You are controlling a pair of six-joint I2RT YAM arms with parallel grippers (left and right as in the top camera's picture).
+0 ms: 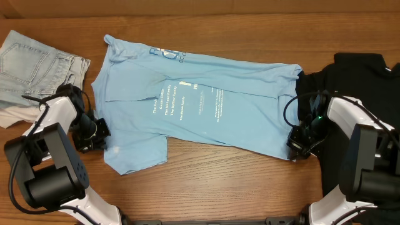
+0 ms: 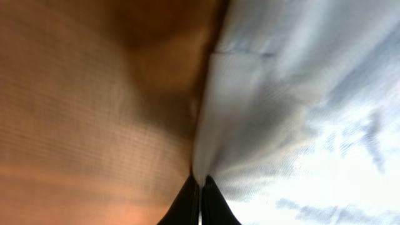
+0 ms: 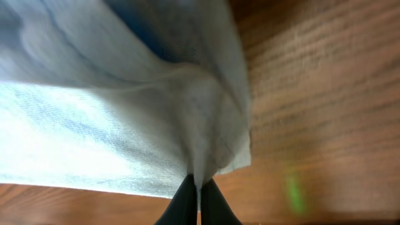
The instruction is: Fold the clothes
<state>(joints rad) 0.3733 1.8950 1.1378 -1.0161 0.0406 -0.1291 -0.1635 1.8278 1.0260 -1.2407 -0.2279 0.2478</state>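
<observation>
Poised to fold — left claw [image 2: 200, 187] and right claw [image 3: 199, 185] clamp the near edge of the sky-blue printed T-shirt [image 1: 237, 115].

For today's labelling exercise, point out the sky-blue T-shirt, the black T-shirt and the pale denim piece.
sky-blue T-shirt [image 1: 250, 122]: overhead view, plain body right of the print.
black T-shirt [image 1: 359, 72]: overhead view, its upper flat part.
pale denim piece [image 1: 26, 62]: overhead view, its pocket area.
</observation>
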